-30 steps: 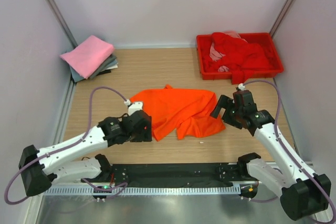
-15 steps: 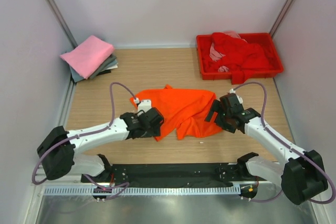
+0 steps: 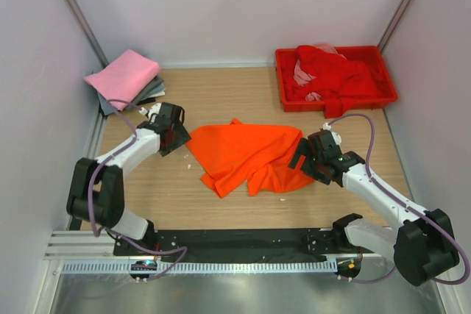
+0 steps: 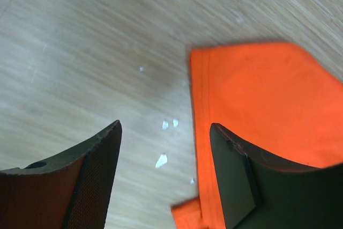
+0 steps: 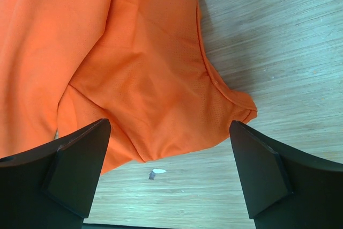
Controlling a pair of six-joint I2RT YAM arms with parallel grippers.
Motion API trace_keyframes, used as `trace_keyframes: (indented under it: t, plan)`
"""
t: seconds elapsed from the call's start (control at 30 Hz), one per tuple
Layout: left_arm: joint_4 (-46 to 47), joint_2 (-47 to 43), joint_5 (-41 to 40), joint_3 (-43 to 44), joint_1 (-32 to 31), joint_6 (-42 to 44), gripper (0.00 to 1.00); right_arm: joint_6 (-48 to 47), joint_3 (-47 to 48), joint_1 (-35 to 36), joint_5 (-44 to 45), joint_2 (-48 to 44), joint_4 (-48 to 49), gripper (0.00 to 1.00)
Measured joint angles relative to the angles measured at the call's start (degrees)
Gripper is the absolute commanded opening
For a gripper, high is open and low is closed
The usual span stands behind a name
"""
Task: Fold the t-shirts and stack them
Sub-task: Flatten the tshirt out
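1. The orange t-shirt (image 3: 250,154) lies unfolded and rumpled in the middle of the wooden table (image 3: 221,97), between the two arms. Its near part is bunched into loose folds.
2. The left gripper (image 3: 175,137) is low over bare wood, just beside the shirt's left edge. In the left wrist view its fingers (image 4: 91,186) are spread, with mostly tabletop between them. The shirt's stitched hem runs close by the right-hand finger; I cannot tell whether they touch.
3. The right gripper (image 3: 302,154) is at the shirt's right edge. In the right wrist view its fingers (image 5: 262,170) stand wide apart above a rounded flap of orange cloth. They pinch nothing.
4. A few small white scraps (image 4: 161,160) lie on the wood near the shirt's edges.
5. A pink t-shirt (image 3: 124,77) lies folded in the far left corner, on top of a folded grey t-shirt (image 3: 152,92). This stack is by the wall, near the left gripper and apart from the orange shirt.
6. A red tray (image 3: 302,105) stands in the far right corner of the table. It holds a loose heap of red t-shirts (image 3: 342,75), with a bit of paler cloth showing at the left of the heap.
7. Both arms reach in from the near edge, one on each side of the orange shirt.
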Motion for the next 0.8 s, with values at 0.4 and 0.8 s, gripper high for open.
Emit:
trace_keyframes:
  t: [0.4, 0.8]
  plan:
    - [8.24, 15.04, 4.42, 6.16, 2.23, 3.89, 0.62, -1.18, 0.22, 0.11, -1.01, -0.24, -0.04, 1.00]
    - [14.12, 19.06, 7.48, 7.52, 2.23, 6.40, 0.00, -1.77, 0.28, 0.11, 1.38, 4.92, 1.66, 1.00]
